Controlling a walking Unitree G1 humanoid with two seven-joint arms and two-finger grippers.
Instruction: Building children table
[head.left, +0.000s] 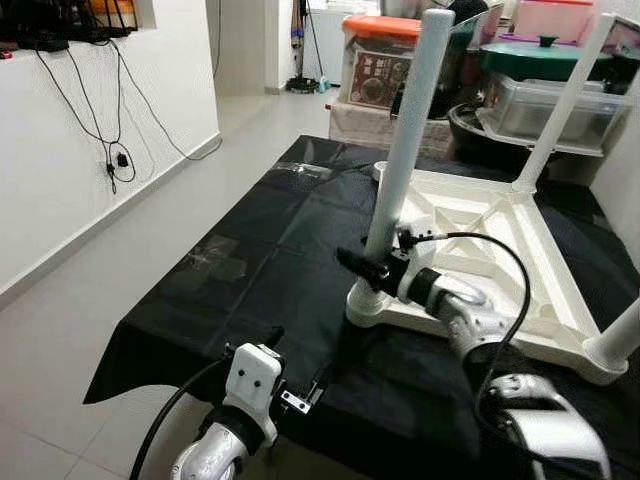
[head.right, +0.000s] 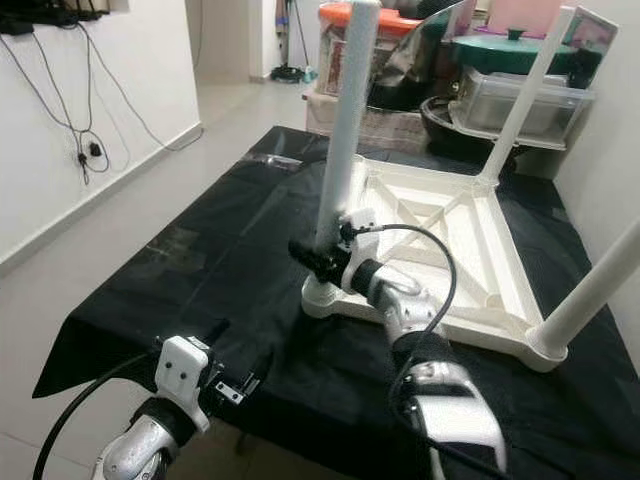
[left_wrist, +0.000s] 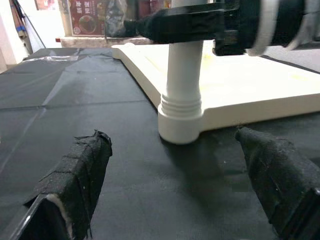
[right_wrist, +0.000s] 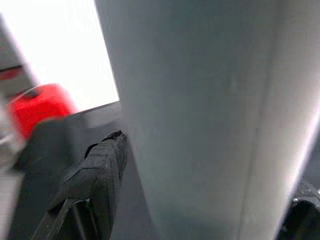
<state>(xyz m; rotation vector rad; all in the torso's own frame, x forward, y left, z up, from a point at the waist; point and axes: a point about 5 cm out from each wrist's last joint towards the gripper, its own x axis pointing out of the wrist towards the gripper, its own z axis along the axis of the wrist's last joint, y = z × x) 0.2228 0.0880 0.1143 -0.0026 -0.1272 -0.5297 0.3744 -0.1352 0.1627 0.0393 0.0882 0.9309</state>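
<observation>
Right wrist view: table leg (right_wrist: 200, 120) sits between my right gripper (head.left: 372, 268) fingers, clamped low on it. That leg stands upright in the near-left corner socket of the upturned tabletop (head.left: 500, 250), at 1 o'clock. My left gripper (left_wrist: 175, 190) hovers spread over the black cloth (head.left: 250, 260), 8 o'clock of the socket.

light: bright, even, indoor | glare: sheen on black cloth (head.left: 300, 260), blown-out white at 10 o'clock in right wrist view | blur: leg (right_wrist: 210, 120) close, soft | eye views sharp
</observation>
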